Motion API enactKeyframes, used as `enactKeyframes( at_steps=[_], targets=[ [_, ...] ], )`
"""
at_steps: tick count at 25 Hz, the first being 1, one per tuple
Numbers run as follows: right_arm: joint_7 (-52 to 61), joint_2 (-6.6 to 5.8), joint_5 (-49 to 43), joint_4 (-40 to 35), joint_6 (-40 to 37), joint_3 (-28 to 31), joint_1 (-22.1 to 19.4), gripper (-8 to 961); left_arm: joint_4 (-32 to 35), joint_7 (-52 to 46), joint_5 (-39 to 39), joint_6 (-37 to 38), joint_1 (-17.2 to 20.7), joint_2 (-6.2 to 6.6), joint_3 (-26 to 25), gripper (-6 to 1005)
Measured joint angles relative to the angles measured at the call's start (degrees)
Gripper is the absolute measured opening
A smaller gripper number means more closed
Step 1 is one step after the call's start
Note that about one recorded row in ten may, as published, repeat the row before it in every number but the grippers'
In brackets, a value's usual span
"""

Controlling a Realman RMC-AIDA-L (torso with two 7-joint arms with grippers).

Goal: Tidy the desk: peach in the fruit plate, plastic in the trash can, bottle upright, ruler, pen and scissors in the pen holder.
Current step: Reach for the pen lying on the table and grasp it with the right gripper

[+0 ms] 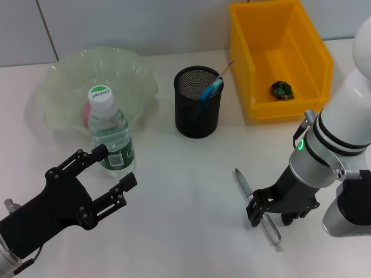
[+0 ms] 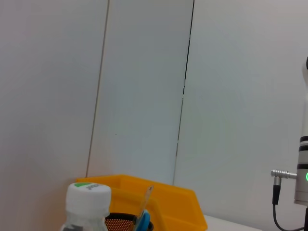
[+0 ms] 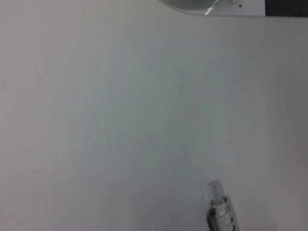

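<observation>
Pen [image 1: 255, 206] flat on tabletop [image 1: 185, 191] at five o'clock in head view, straddled by right end effector [image 1: 262, 215], spread; left end effector [image 1: 107, 174] agape at eight o'clock beside upright bottle [image 1: 110, 133]. Left wrist: bottle cap, trash can [image 2: 168, 204]. Right wrist: pen tip.

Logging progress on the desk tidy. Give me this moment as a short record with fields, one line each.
bottle: upright on the desk, white cap on
peach: in the fruit plate, behind the bottle
scissors: standing in the pen holder
trash can: holds a small dark green scrap
pen: lying flat on the desk
right gripper: down at the pen
left gripper: fingers open, beside the bottle
</observation>
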Motion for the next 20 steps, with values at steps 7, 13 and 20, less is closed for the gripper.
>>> enactKeyframes(
  at_steps=[7, 13, 20],
  targets=[
    [1.25, -0.16, 0.23, 0.49, 0.97, -0.66, 0.29, 573, 0.0, -0.01, 0.0, 0.0, -0.09, 0.0, -0.22, 785],
    [1.44, -0.2, 0.27, 0.55, 1.01, -0.66, 0.44, 512, 0.0, -0.01, -0.02, 0.0, -0.24, 0.0, -0.25, 785],
    [1.78, -0.48, 1.24, -0.09, 0.87, -0.92, 0.39, 499, 0.0, -0.01, -0.04, 0.0, -0.32, 0.0, -0.21, 785]
  ],
)
